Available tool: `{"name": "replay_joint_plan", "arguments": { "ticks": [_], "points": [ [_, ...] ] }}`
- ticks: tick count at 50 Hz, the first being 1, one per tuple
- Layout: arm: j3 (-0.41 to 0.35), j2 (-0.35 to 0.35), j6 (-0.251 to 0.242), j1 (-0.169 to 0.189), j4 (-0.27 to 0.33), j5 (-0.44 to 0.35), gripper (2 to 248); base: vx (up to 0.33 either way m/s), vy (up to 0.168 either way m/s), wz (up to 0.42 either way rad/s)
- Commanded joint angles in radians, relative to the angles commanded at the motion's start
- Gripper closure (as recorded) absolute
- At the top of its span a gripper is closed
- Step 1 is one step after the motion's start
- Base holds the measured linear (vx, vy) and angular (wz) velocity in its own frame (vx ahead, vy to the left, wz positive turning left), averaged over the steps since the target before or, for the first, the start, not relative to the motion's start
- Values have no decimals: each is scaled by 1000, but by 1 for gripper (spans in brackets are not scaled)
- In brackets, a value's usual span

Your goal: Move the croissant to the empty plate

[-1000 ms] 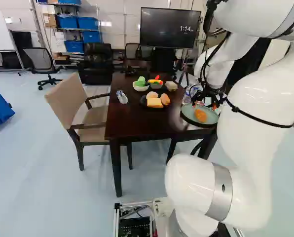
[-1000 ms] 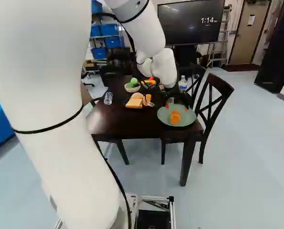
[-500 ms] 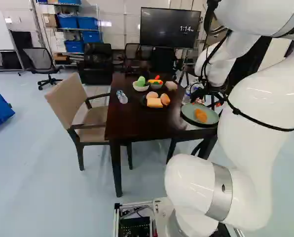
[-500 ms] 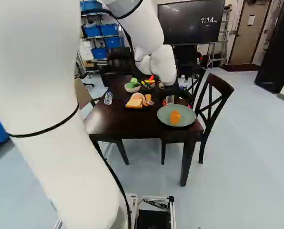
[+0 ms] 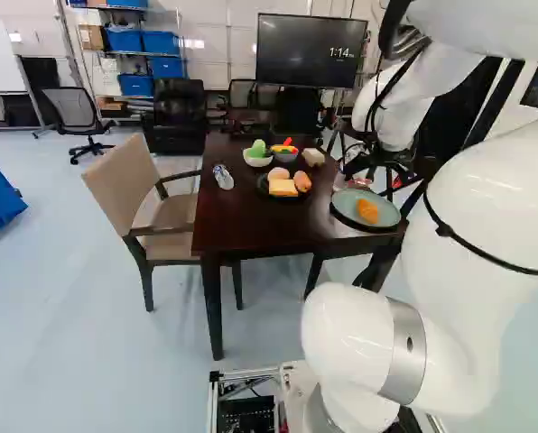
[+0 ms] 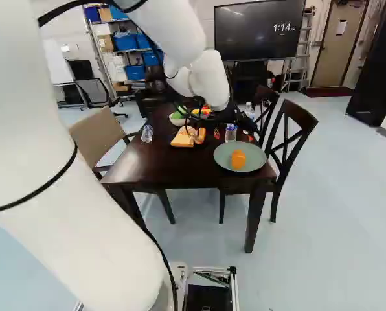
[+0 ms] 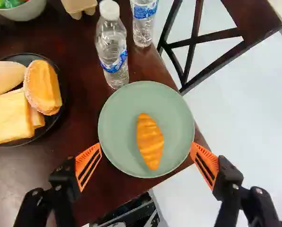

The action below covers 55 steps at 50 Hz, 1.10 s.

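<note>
Gripper (image 7: 145, 145) released, fingers wide apart. Ahead, roughly centred between them, croissant (image 7: 150, 142) on green plate (image 7: 117, 113), long axis near square to closing line. Beyond, nearer water bottle (image 7: 113, 54) close by plate. Placement looks done; likely next, back straight off.

Plate (image 7: 119, 113) pale green; croissant (image 7: 149, 139) orange, faintly striped; table (image 7: 84, 113) dark brown.
</note>
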<state>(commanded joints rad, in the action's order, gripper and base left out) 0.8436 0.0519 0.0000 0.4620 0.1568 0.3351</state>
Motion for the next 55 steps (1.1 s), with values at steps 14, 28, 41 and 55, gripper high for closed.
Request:
{"name": "replay_joint_plan", "arguments": {
  "ticks": [14, 28, 41, 55],
  "points": [
    [-35, 49, 0, -48, 0, 0, 3, 0, 0, 0],
    [-62, 79, 0, -99, 0, 0, 3, 0, 0, 0],
    [-88, 107, 0, -147, 0, 0, 3, 0, 0, 0],
    [-102, 123, 0, -202, 0, 0, 3, 0, 0, 0]
  ]
}}
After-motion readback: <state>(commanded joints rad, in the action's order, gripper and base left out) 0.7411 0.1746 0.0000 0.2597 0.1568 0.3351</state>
